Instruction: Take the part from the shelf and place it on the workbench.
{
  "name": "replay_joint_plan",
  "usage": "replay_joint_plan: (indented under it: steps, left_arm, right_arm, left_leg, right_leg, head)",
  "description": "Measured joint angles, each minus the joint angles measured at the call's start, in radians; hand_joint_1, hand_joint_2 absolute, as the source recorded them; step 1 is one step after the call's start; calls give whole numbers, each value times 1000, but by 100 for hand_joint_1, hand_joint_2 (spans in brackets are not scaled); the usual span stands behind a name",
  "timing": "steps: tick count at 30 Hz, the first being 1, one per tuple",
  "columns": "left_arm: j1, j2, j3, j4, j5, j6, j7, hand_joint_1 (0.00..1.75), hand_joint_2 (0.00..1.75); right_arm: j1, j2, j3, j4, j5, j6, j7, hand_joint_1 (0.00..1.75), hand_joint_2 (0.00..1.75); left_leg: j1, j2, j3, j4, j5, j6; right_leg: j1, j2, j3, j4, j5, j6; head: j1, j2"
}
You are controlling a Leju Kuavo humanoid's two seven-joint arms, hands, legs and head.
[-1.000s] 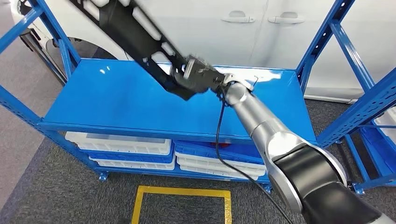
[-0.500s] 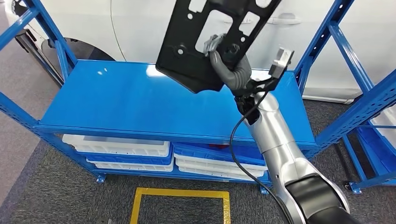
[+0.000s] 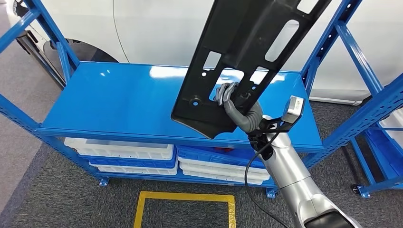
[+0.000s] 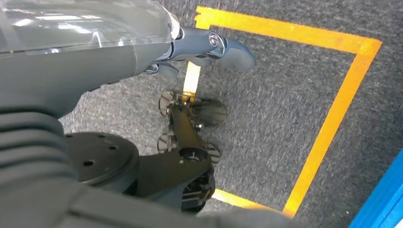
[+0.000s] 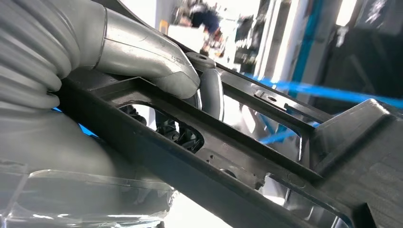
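1. Setting: blue steel shelf (image 3: 119,102) on grey carpet, with a white car (image 3: 161,28) behind it at the far side.
2. Part (image 3: 247,52): long black plastic panel with slots and holes, held up in the air above the right half of the top shelf board, tilted, its lower end near the shelf's front edge and its upper end running out of view at the top.
3. Right hand (image 3: 233,102): gripping the part, fingers hooked through a cut-out near its lower end, thumb (image 5: 142,52) pressed on a rib.
4. Left hand (image 4: 209,45): hanging over the carpet, holding nothing; fingers mostly hidden, so I cannot tell whether open or closed.
5. Lower shelf: white trays (image 3: 121,147) and blue trays (image 3: 218,154), stacked.
6. Floor: yellow tape rectangle (image 3: 183,197) in front of the shelf.
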Motion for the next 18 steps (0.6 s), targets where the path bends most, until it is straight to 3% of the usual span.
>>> replay_joint_plan:
  steps: [1,3,5,7,8,9,10,11,13,18]
  left_arm:
    - [2,0,2,0,2,-3,-4,0,87]
    - [4,1,5,0,6,-10,-16,0,87]
    - [6,1,6,0,7,-16,-25,0,175]
    - [8,2,7,0,-3,-6,-22,0,175]
    - [10,2,5,0,-13,4,-15,0,175]
    - [11,2,3,0,-25,19,-5,0,175]
    - [12,2,0,0,-35,34,4,0,175]
    - [12,2,-2,0,-42,47,11,0,175]
    - [11,2,-7,0,-48,73,18,0,175]
    - [13,2,-13,0,-43,91,8,0,175]
  right_arm:
    - [10,-4,8,-11,-9,9,2,175,175]
    - [32,-13,25,-37,-19,16,5,175,175]
    - [56,-21,45,-63,-18,13,5,175,175]
    - [80,-31,60,-79,-19,11,3,175,175]
    - [88,-36,66,-83,-21,13,2,175,175]
    - [93,-40,71,-84,-26,14,1,175,175]
    - [95,-42,74,-84,-31,16,1,175,175]
    - [95,-44,76,-85,-35,18,0,175,175]
    - [94,-47,80,-86,-42,21,-1,175,175]
    - [94,-58,90,-87,-45,22,-2,175,175]
  left_leg:
    - [0,0,1,-1,-1,-5]
    - [1,1,-6,21,-21,-14]
    - [2,1,-49,121,-80,-21]
    - [3,1,-109,254,-136,-25]
    - [3,2,-125,288,-142,-25]
    - [3,2,-123,282,-128,-24]
    - [3,2,-98,232,-96,-22]
    - [3,2,-63,159,-59,-19]
    - [-1,1,-1,35,-17,-10]
    - [-3,1,17,-7,-7,15]
  right_leg:
    - [-1,0,1,-2,1,-6]
    - [-3,0,6,-10,5,-18]
    - [-4,-1,10,-15,7,-28]
    - [-1,-2,10,-15,6,-31]
    - [0,-1,10,-14,5,-32]
    - [1,0,10,-12,4,-32]
    - [1,1,11,-10,3,-32]
    - [1,3,12,-8,1,-31]
    - [3,5,11,-3,-3,-25]
    - [1,6,5,9,-12,0]
  head:
    - [0,0]
    - [0,0]
    - [0,0]
    - [0,0]
    - [0,0]
    - [0,0]
    - [0,0]
    - [0,0]
    - [0,0]
    - [0,0]
